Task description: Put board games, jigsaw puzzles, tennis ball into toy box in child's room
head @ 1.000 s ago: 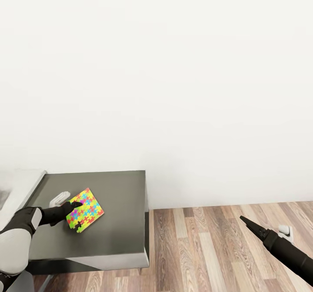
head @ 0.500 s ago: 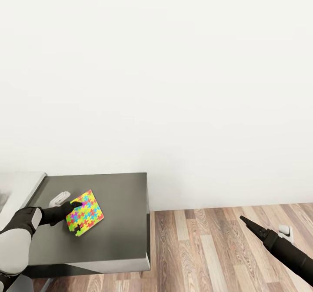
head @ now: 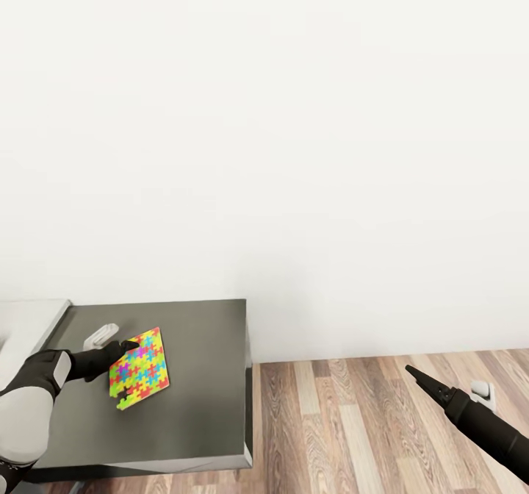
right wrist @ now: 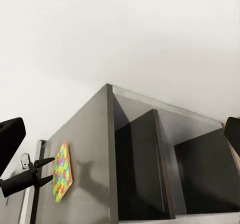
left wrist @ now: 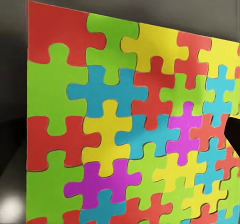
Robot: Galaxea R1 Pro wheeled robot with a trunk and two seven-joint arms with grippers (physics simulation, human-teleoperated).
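Note:
My left gripper (head: 126, 351) is shut on the edge of a jigsaw puzzle (head: 139, 367), a thin slab of yellow, pink, green and blue pieces. The slab hangs tilted just above the dark grey end section of the table (head: 202, 384). Up close, the puzzle (left wrist: 120, 129) shows large in the left wrist view, with a dark fingertip (left wrist: 233, 134) at its edge. The right wrist view shows the puzzle (right wrist: 62, 171) edge-on in the left gripper. My right gripper (head: 413, 371) hangs over the floor to the right of the table, its fingers (right wrist: 11, 134) wide apart and empty.
A small white part of my left arm shows near the left gripper. The pale grey tabletop (head: 29, 325) starts at the far left. A white wall stands behind. The wooden floor (head: 345, 420) spreads to the right.
The puzzle has tipped up steeper in the left gripper. The camera has shifted a little, so the table sits lower in the picture. The right arm looks unmoved.

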